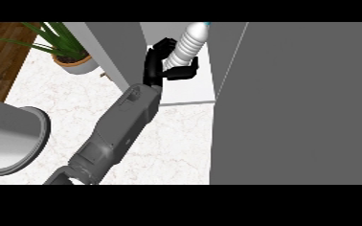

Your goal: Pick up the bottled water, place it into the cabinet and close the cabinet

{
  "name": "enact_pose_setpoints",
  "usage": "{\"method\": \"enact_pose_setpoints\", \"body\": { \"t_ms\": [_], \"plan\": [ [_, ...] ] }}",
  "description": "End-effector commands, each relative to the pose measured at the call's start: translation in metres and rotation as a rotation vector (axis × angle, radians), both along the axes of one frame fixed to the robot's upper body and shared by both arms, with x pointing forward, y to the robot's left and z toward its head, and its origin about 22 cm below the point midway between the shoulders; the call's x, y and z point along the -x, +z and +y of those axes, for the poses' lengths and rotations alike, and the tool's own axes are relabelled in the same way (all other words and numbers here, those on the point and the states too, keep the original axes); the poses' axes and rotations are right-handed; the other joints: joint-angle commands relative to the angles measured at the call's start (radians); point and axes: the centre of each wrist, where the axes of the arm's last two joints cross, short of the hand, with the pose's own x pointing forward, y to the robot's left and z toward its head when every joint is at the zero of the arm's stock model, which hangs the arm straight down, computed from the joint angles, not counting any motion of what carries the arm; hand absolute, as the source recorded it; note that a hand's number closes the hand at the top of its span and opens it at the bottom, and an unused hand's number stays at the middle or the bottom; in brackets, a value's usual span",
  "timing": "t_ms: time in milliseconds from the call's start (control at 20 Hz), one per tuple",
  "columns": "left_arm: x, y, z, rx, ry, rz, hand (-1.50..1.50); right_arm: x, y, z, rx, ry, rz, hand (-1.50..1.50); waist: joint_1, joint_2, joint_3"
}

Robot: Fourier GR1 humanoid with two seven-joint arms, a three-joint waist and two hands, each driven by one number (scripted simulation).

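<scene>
A steep downward view onto a white marbled kitchen counter (176, 139). One grey forearm (117, 134) enters from the lower left edge and stretches diagonally up and to the right, ending in a black hand (161, 64) near the top centre. From this view alone I cannot tell whether it is the left or the right hand, and only this one hand shows. Its fingers and thumb curl round the lower body of a bottled water (187, 45) — a pale, ribbed bottle with a small blue cap (203, 24) at its upper end. The bottle tilts slightly, cap pointing up and to the right, and its base is hidden inside the grasp. Hand and bottle sit within the opening of a grey cabinet (297, 100), above the cabinet's pale shelf (189, 88); I cannot tell whether the bottle touches that shelf. A large grey panel, which looks like the open cabinet door, fills the right side of the view, and a narrower grey panel (117, 48) stands just left of the hand. At the upper left, a potted plant (67, 52) with long green leaves rests on the counter beside a strip of brown wood (14, 52). At the left edge, a round grey vessel (17, 139) is partly cut off.
</scene>
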Motion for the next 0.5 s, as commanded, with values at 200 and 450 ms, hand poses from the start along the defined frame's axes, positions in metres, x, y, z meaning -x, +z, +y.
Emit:
{"method": "enact_pose_setpoints", "body": {
  "t_ms": [200,450],
  "plan": [
    [-0.013,-0.003,0.008,-0.343,0.199,-0.047,-1.5,-0.001,0.019,0.004,-0.075,0.03,-0.028,-1.5,-0.017,0.01,0.0],
    [-0.025,0.013,0.013,-0.365,0.246,-0.038,-1.5,0.001,0.014,-0.004,-0.061,0.012,-0.011,-1.5,-0.006,0.005,0.0]
  ]
}}
